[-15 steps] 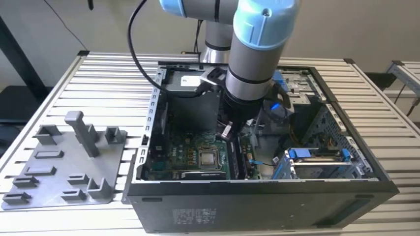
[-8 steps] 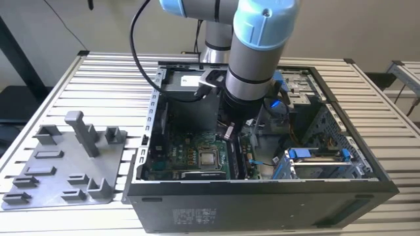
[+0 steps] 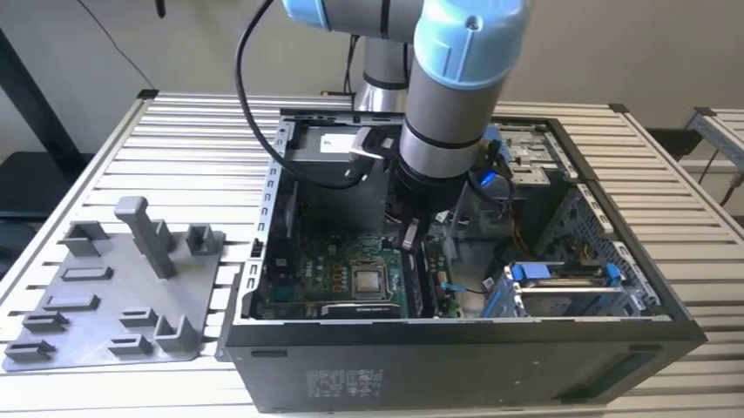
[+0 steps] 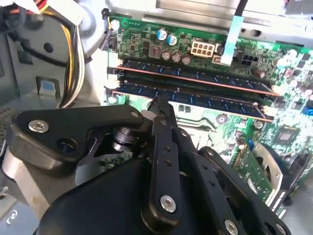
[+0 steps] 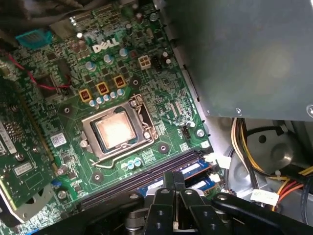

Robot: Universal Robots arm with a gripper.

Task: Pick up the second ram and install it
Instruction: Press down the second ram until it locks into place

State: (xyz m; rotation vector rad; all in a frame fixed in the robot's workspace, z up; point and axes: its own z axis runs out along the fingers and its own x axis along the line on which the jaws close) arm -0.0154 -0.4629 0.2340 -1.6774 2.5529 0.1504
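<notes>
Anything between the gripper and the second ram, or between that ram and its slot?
Nothing visible. In the second wrist view the gripper, jaws closed, sits right at the top edge of the second ram, which lies along its slot beside the other stick. Whether it is fully seated cannot be told.

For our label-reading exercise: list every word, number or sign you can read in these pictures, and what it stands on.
green printed-circuit motherboard: white maker's logo, not quoted here.
black metal computer case: white front print, too small to read.
small white sticker on the motherboard: blurred.
</notes>
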